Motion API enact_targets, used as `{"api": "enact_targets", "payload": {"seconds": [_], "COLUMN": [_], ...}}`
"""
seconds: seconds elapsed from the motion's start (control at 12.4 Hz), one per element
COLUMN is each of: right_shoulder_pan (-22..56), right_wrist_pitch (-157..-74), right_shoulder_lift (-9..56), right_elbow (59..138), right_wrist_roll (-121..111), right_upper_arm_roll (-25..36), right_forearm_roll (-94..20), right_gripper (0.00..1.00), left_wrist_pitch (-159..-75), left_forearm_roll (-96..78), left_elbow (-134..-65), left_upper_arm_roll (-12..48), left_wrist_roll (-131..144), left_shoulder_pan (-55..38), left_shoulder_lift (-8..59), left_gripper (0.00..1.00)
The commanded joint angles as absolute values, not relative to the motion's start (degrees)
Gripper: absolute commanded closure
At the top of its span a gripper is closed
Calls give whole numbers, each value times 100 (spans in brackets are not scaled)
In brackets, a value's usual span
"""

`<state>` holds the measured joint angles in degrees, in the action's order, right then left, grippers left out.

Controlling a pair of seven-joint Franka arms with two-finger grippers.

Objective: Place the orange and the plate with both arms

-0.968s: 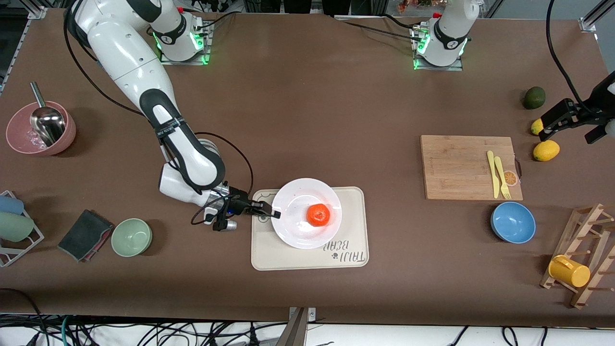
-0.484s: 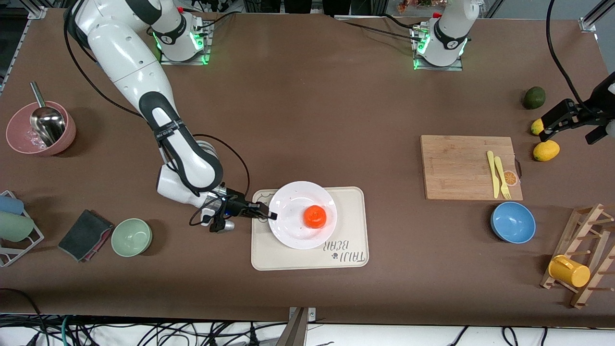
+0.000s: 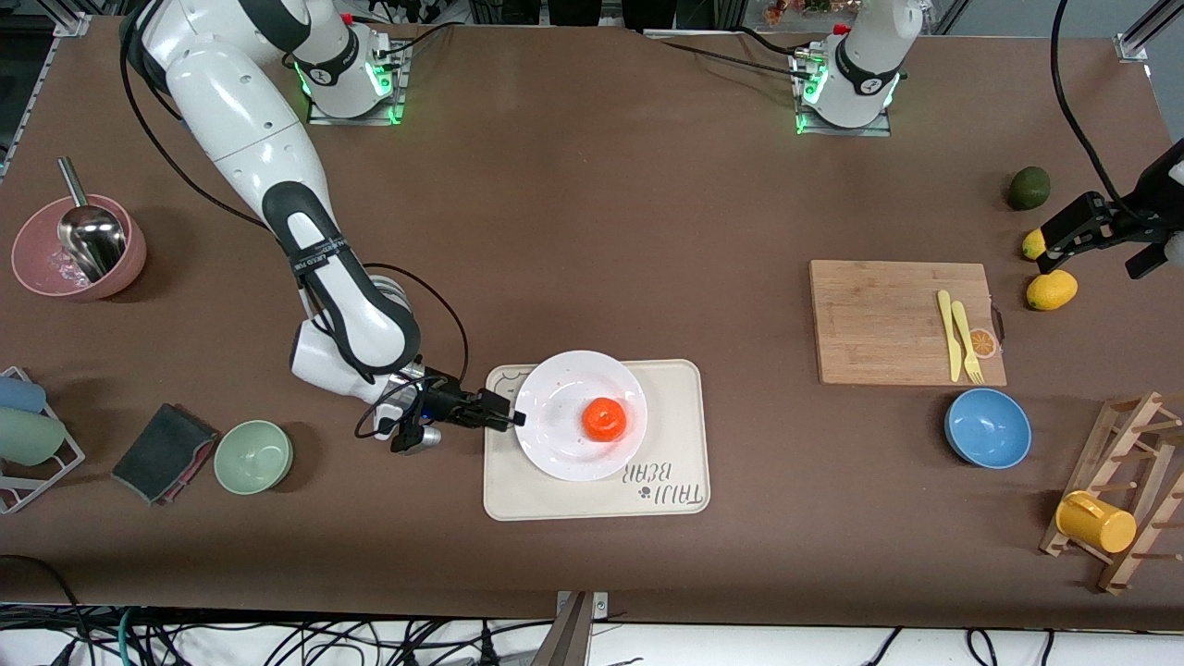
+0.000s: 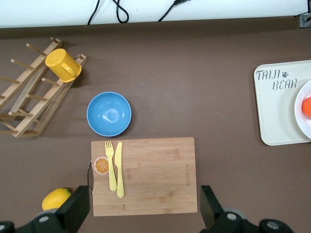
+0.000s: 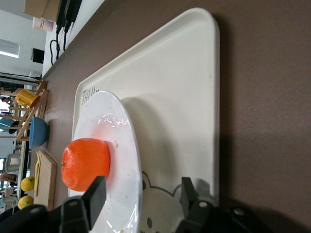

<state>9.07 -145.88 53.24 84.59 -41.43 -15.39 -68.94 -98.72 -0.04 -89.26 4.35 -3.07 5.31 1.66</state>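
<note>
Reaching low across the bench, the right arm bends sharply at the elbow and lays its forearm almost flat, so the right hand sits level with the rim of the plate. Its fingers stand parted on either side of that rim, no longer clamped on it. A second ago they pinched the rim and the plate hung a little farther toward the left arm's end; now the plate rests flat on the cream tray, with the hand drawn slightly back. The left arm waits at its own end of the bench, its left hand open over the wooden cutting board.

The orange lies on the plate, just off centre, round, bright and faintly dimpled. The plate is glossy white and shallow; the tray is matte, rectangular with rounded corners, printed with a bear and lettering.
</note>
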Motion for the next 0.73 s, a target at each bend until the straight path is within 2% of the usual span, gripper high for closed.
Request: {"api": "enact_targets", "payload": {"seconds": [0.0, 0.32, 0.48, 0.65], "right_shoulder_pan": [905, 897, 861, 870], "right_wrist_pitch": [-14153, -11845, -10623, -9812], "right_shoulder_lift": [5037, 4273, 4027, 3693], "right_elbow": [8499, 8342, 8052, 8042], "right_wrist_roll": [-4131, -3727, -3674, -3491], "right_upper_arm_roll": [-1276, -248, 147, 552], "right_forearm_roll": [-6191, -4592, -4229, -3703], "right_gripper": [0, 0, 0, 0], "left_wrist_pitch": [-9853, -9853, -9835, -9844], "left_forearm_roll": [44, 44, 44, 44], "left_elbow": [-8824, -8833, -8868, -8859], "left_upper_arm_roll": [448, 448, 457, 466], "left_wrist_roll": [-422, -422, -422, -431], "left_shoulder_pan": [554, 545, 519, 519], "left_shoulder_lift": [211, 211, 211, 211], "left_gripper": [0, 0, 0, 0]}}
